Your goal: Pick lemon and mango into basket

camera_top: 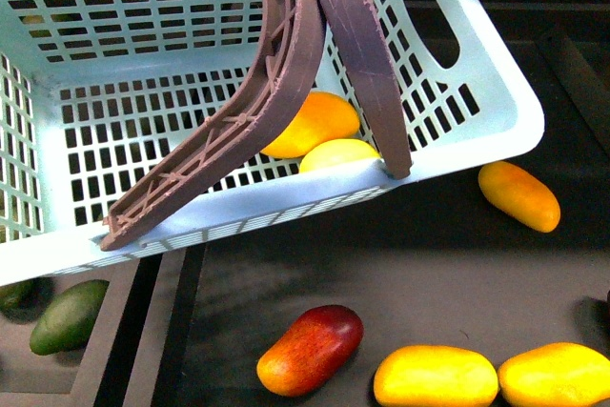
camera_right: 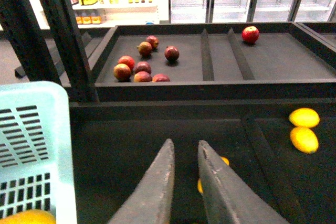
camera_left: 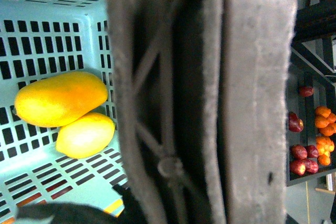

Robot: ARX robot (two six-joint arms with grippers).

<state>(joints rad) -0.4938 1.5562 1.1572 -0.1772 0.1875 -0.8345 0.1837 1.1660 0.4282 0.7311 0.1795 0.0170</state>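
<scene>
Two task fruits sit inside the basket [camera_top: 481, 135]: the mango [camera_top: 319, 121] on the slotted floor near the front wall, and the lemon [camera_top: 338, 153] touching it at its 5 o'clock, against that wall. You will see both brown handles [camera_top: 262, 107] crossing above them, which hides part of the mango.

Left wrist view: the mango [camera_left: 60, 98] and lemon [camera_left: 85, 135] lie side by side and touching; a handle [camera_left: 210, 98] fills most of the view. Only a dark blur shows at the edge, so you cannot tell how the left claw stands.

Right wrist view: the right claw [camera_right: 185, 145] hangs over the dark worktop [camera_right: 131, 140], fingers parted by a narrow gap, nothing between them. The basket corner [camera_right: 55, 129] is at its 9 o'clock.

Outside the basket, front view:
- orange-yellow fruit [camera_top: 519, 195] at 3 o'clock
- red-blushed mango [camera_top: 310, 350] at 6 o'clock
- two yellow fruits [camera_top: 436, 376] at 5 o'clock
- green fruit [camera_top: 69, 315] at 8 o'clock
</scene>
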